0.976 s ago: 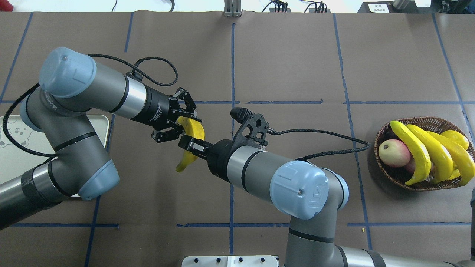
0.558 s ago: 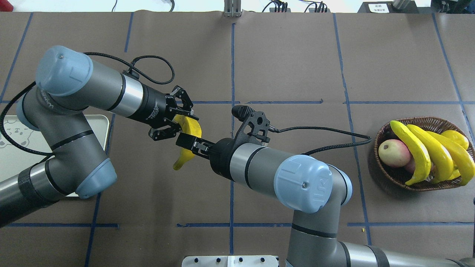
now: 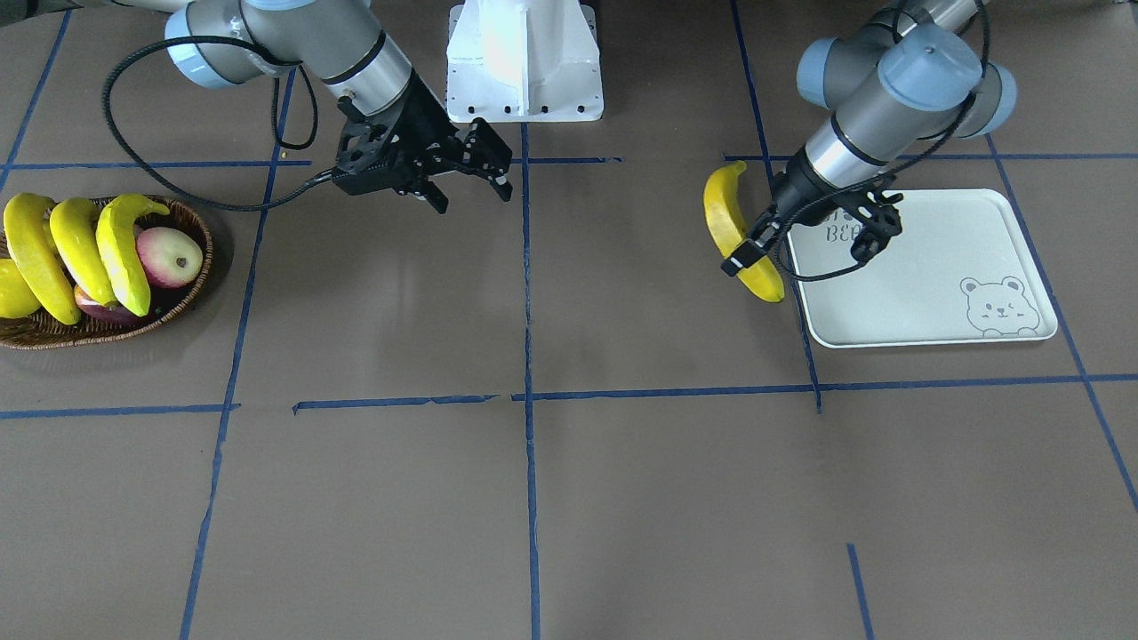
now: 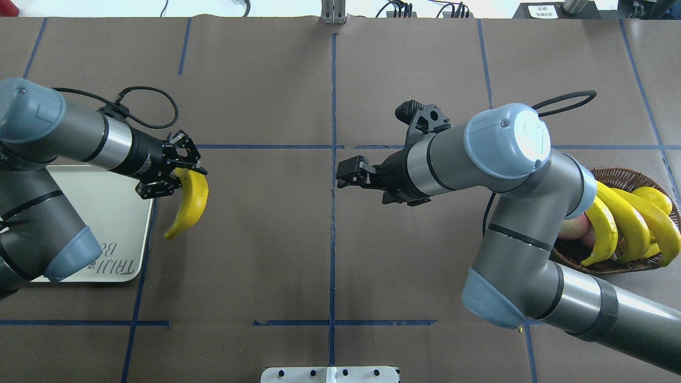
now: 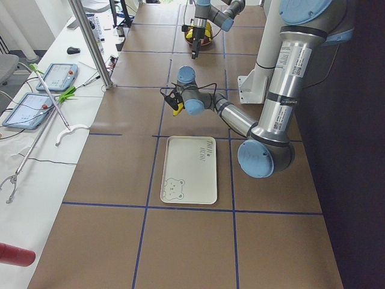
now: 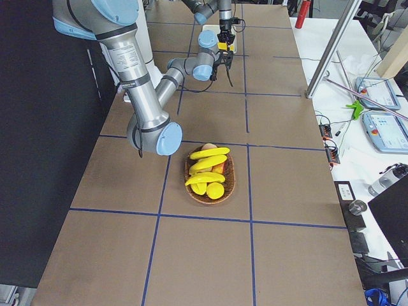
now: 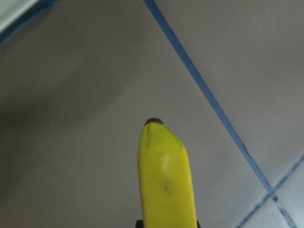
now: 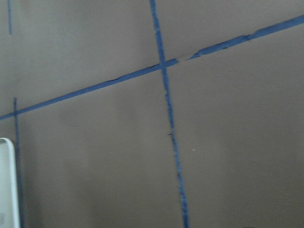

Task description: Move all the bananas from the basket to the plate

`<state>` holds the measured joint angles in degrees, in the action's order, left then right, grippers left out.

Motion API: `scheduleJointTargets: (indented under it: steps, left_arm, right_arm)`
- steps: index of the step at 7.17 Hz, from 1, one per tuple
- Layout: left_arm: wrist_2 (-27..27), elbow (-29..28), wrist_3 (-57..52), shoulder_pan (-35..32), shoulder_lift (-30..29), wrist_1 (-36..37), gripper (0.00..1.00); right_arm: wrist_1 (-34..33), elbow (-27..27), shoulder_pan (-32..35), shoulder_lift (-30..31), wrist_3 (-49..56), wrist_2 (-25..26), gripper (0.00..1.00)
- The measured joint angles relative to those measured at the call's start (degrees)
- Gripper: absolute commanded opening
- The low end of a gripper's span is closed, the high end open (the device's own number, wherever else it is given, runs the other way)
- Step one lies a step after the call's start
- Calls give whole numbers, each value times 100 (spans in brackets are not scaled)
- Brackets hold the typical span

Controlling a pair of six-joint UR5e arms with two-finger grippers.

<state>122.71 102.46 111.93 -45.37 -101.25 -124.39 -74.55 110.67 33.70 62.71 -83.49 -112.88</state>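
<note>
In the front view I see my left jaws clamped on one banana [image 3: 736, 222], just at 9 o'clock of the plate [image 3: 925, 302]. Overhead, my right jaws gape empty over the desk [image 4: 266, 255] centre; three bananas [image 4: 628, 223] lie in the basket [image 4: 628, 172] at 3 o'clock.

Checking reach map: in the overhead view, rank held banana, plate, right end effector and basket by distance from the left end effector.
1. Banana, held in the left end effector.
2. Plate, just beside it, at the left.
3. Right end effector, table centre.
4. Basket, far right.
</note>
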Motion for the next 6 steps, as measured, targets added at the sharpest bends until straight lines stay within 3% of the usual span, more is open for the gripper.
scheduleJointTargets:
  steps: [2,3,5,6]
  left_arm:
    - [-19,-59,-1318,-308,822,-20,0]
    - [-24,-192,-1936,-501,1137,-44,0]
    - [-27,-764,-2837,-934,1497,-380,0]
    - [-26,-1174,-3106,-1167,1546,-715,11]
  right_arm:
    - [-1810,564,186,173,1311,-79,100]
    - [-2223,727,212,248,1692,-56,100]
    - [-2435,825,204,319,1895,-12,100]
    - [-2452,828,197,326,1907,-6,100]
